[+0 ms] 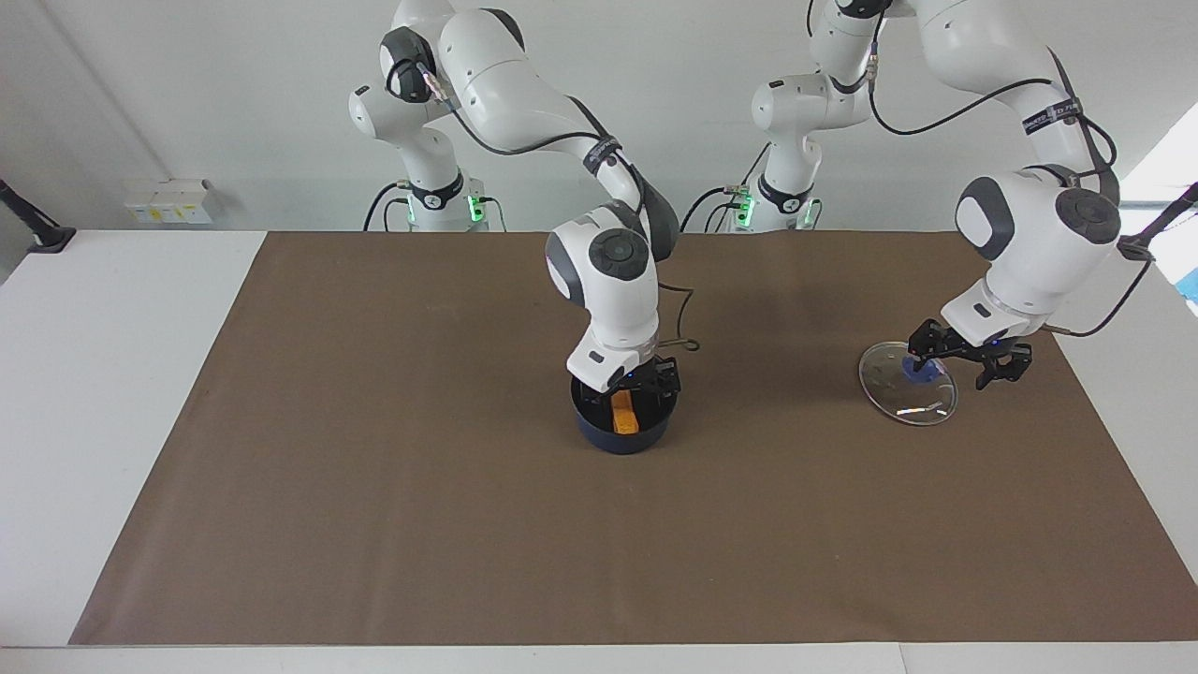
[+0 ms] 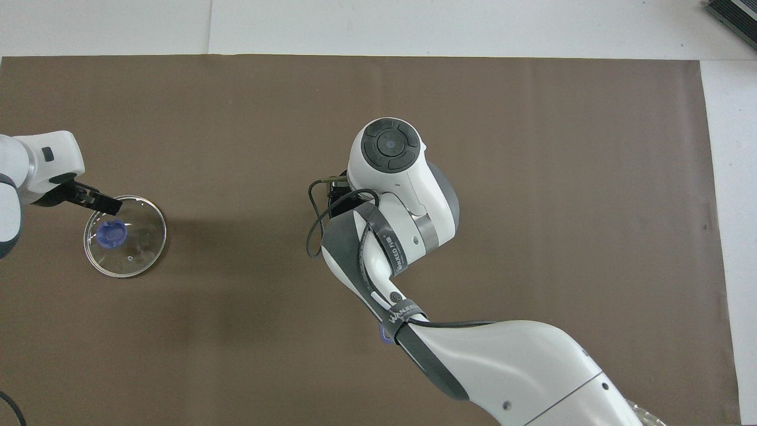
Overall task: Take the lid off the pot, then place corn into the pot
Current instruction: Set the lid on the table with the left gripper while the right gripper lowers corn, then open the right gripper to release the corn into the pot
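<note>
The dark blue pot (image 1: 620, 432) stands uncovered in the middle of the brown mat. The orange-yellow corn (image 1: 623, 415) lies inside it, free of any grip. My right gripper (image 1: 644, 382) hangs open just above the pot's rim, over the side nearer the robots. The clear glass lid (image 1: 906, 386) lies flat on the mat toward the left arm's end, its blue knob (image 1: 917, 372) exposed. My left gripper (image 1: 968, 359) is open and raised a little, over the lid's edge. From overhead the lid (image 2: 125, 236) shows plainly, while the right arm hides the pot.
The brown mat (image 1: 393, 487) covers most of the white table (image 1: 103, 393). A black cable (image 1: 686, 329) loops from the right wrist just above the mat beside the pot. A small white box (image 1: 168, 200) sits by the wall at the right arm's end.
</note>
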Tool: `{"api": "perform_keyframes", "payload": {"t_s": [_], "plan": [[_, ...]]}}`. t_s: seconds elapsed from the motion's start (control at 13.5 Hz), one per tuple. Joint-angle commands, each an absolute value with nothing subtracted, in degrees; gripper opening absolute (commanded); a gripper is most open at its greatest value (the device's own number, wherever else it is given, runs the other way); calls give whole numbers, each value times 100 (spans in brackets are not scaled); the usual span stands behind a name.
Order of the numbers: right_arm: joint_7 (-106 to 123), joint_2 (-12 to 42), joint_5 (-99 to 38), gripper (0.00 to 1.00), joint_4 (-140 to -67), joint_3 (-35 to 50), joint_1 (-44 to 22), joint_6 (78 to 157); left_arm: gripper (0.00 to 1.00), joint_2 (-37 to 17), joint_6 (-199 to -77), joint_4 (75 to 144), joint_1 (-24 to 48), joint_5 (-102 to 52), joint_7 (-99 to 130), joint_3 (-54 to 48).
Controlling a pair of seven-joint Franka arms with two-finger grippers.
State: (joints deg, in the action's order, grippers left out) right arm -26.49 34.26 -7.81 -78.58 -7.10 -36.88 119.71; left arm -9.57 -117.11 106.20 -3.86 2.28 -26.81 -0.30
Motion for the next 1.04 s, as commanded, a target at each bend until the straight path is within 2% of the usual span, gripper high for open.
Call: {"api": "perform_keyframes", "payload": {"t_s": [0.0, 0.37, 0.67, 0.96], "plan": [[-2523, 2946, -765, 100, -8015, -922, -3630, 11822, 100, -993, -11164, 10074, -141, 158, -2164, 26], [-2067, 2242, -536, 100, -8016, -1581, -3630, 11050, 100, -967, -10276, 9300, 394, 149, -1066, 9], [-1478, 1724, -554, 100, -8120, -1758, -3481, 10285, 100, -669, -9766, 9193, 703, -9, -562, -9], [-880, 942, -624, 100, -8761, -1749, -3454, 9617, 100, -238, -9238, 9211, 615, -26, -580, 87]]}}
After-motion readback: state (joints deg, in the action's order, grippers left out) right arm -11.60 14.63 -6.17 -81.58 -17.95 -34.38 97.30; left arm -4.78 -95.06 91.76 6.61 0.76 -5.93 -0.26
